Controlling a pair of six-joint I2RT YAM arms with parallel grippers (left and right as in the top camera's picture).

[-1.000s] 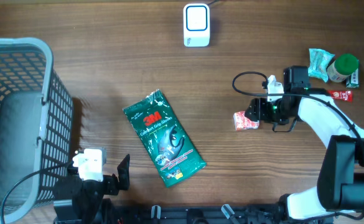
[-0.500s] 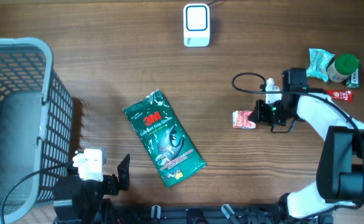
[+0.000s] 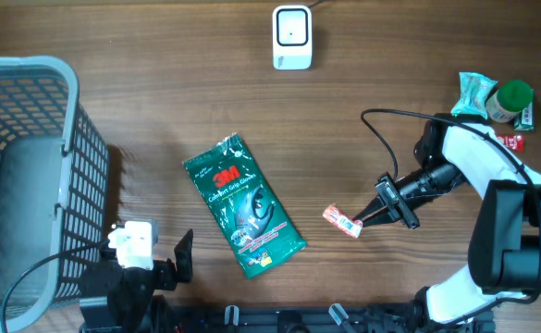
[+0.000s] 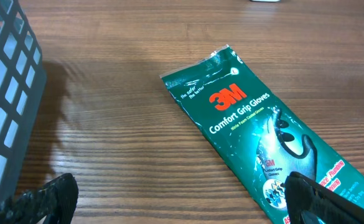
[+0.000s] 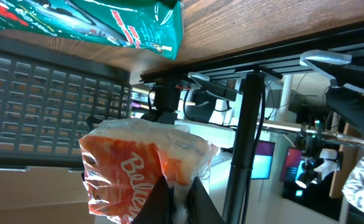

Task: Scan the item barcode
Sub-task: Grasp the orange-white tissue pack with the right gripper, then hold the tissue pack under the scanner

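Looking at this one, the right tool (image 3: pixel 367 220) is clamped down narrow on a little orange snack packet (image 3: pixel 342 220), and it's only got it by one edge. From the right wrist view the packet (image 5: pixel 141 171) sticks out past the fingertips (image 5: pixel 161 194) with most of its body hanging free. It sits over the front-middle of the tabletop (image 3: pixel 159 83), just right of the green 3M gloves pack (image 3: pixel 242 205) and well apart from the white scanner (image 3: pixel 291 37) at the far edge. I can't tell for sure whether it's fully clear of the wood.

The left tool (image 4: pixel 178 186) is spread wide with nothing in it, parked down by the basket (image 3: pixel 30 69), so it's not helping here.

What I'd worry about:
- That edge pinch. Crinkly film held by a corner can swing or slide out once the arm carries it up to the scanner.
- Barcode facing. I can't see a barcode anywhere in these shots, so it might end up pointing away from the scanner window, which means no read.
- Wrinkles. If the code sits on a crumpled bit, it may not read even when aimed right.
- The gloves pack is close by, so a low sweep could nudge it.
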